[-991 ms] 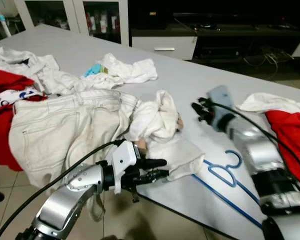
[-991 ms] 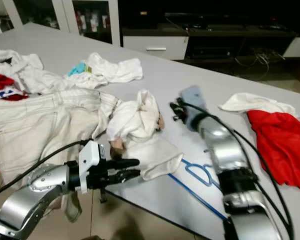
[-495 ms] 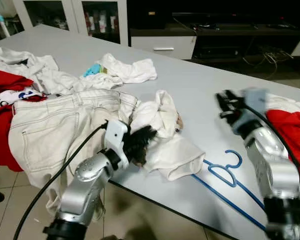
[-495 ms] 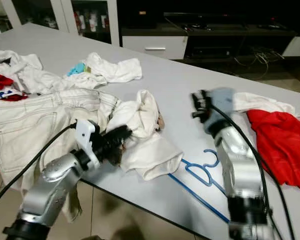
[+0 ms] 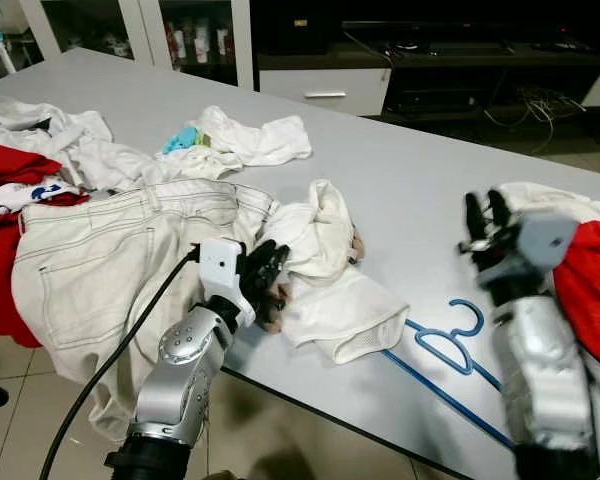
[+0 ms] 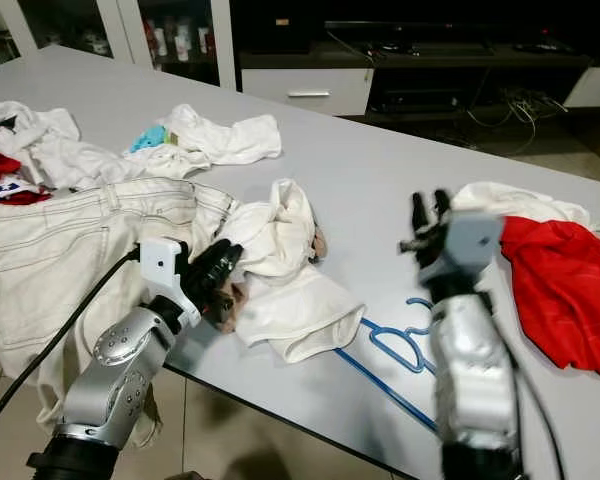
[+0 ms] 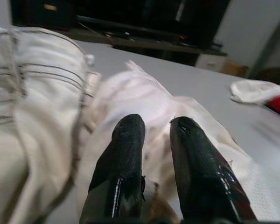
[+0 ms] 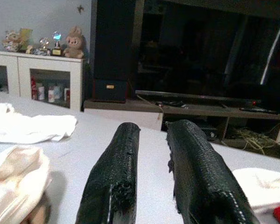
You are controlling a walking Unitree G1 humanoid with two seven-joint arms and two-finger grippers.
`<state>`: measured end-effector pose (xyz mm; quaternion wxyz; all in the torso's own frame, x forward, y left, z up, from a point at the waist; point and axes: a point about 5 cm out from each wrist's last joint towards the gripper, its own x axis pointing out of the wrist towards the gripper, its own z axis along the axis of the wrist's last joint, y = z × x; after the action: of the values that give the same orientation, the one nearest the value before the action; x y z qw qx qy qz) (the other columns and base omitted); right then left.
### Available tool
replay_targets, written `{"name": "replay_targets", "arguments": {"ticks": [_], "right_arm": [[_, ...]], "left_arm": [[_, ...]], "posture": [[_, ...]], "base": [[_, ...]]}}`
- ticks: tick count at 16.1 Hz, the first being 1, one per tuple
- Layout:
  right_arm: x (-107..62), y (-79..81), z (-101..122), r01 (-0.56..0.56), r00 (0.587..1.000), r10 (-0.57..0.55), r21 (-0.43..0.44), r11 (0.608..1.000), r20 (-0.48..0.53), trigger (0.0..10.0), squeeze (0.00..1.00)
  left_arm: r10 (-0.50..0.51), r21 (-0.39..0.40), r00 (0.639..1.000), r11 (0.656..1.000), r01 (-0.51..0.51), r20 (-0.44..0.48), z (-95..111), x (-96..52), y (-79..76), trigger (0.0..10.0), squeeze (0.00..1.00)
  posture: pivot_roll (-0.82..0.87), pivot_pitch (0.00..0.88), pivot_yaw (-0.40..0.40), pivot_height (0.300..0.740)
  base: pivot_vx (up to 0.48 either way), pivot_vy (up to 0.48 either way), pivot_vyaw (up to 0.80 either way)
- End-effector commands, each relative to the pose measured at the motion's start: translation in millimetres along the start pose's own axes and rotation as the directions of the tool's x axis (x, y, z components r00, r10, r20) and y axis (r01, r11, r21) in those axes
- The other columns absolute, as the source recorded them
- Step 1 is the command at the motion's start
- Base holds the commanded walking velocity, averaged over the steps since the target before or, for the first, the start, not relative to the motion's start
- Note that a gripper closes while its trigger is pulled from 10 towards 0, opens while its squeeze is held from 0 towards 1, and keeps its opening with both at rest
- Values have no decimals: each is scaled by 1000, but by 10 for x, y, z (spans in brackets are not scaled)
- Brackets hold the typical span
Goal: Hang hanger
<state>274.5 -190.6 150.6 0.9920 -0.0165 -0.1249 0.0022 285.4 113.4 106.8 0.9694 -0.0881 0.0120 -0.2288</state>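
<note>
A thin blue hanger (image 5: 445,396) lies flat on the grey table (image 5: 400,170) near its front edge, right of a crumpled white garment (image 5: 325,270). My left gripper (image 5: 271,264) rests at that garment's left side, between it and the cream jeans (image 5: 110,260); its fingers (image 7: 128,135) lie close together with nothing between them. My right gripper (image 5: 485,205) is raised above the table behind the hanger's hook, fingers (image 8: 126,140) pointing up and held close together, holding nothing.
A red cloth (image 5: 592,285) and a white one lie at the table's right end, close to my right arm. More white clothes (image 5: 250,140) and a red garment (image 5: 5,165) lie at the left. A dark TV cabinet (image 8: 186,100) stands beyond the table.
My left gripper moved level from near the table's front edge onto the white garment's side. My right gripper swung to the right and turned upward, away from the garment.
</note>
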Motion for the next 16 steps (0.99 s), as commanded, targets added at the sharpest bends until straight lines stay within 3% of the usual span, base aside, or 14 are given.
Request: {"name": "replay_targets", "arguments": {"ticks": [1, 5, 10, 13, 16], "right_arm": [[-36, 59, 12, -3, 1000, 3, -5, 1000, 26, 10000, 0], [-97, 172, -61, -17, 1000, 17, -2, 1000, 16, 10000, 0], [-132, 120, -98, -4, 1000, 4, -15, 1000, 14, 10000, 0], [-166, 187, -149, -52, 999, 52, -14, 999, -4, 10000, 0], [-129, 217, -126, -131, 991, 132, -54, 990, 8, 10000, 0]], "left_arm": [[23, 2, 1000, 1000, -23, 16, 22, 31, -4, 10000, 0], [30, -6, 999, 1000, -30, 21, -19, 40, -70, 10000, 0], [26, 39, 999, 999, -27, 37, 42, 29, -56, 10000, 0], [62, 65, 998, 996, -64, 30, -9, -8, 27, 10000, 0], [40, 95, 998, 995, -44, 38, 4, 20, -30, 10000, 0]], "posture": [[-47, 0, -18, 740], [-53, 0, -9, 740], [-29, 0, -12, 740], [-2, 0, -41, 740], [4, 0, -49, 740]], "base": [[0, 0, 0], [0, 0, 0], [0, 0, 0], [0, 0, 0], [0, 0, 0]]}}
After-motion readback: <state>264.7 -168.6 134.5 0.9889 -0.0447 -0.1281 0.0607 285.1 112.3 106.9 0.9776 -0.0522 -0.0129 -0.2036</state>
